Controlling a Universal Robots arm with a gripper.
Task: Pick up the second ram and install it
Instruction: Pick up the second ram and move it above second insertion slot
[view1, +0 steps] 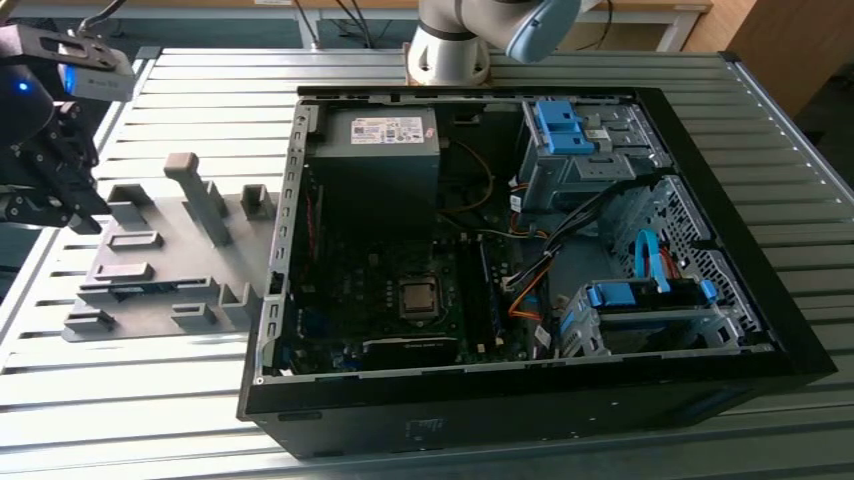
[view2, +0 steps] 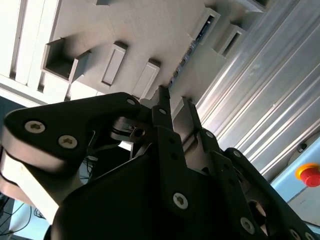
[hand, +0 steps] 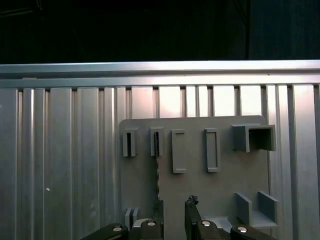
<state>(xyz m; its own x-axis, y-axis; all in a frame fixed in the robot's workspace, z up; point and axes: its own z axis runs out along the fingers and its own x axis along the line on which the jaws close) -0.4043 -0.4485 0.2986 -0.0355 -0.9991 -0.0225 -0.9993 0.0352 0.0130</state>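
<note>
The second ram (hand: 157, 170) stands on its edge in the slots of a grey fixture plate (hand: 220, 190). It shows as a thin dark strip in both wrist views (view2: 187, 52) and as a dark line near the plate's front (view1: 147, 290) in the exterior view. My black gripper (view1: 74, 205) hangs over the plate's edge at the exterior view's left. Its fingers (hand: 191, 217) stand apart, so the gripper (hand: 174, 220) is open, with bare plate showing in the gap. The ram's near end lies just beyond one fingertip (view2: 162, 100), untouched.
An open black computer case (view1: 534, 400) lies to the exterior view's right of the plate, with motherboard (view1: 414, 300), power supply (view1: 380, 135) and blue drive-bay clips (view1: 561, 125). Grey blocks (view1: 200, 200) stand up from the plate. The ribbed metal table (view1: 134, 410) runs all round.
</note>
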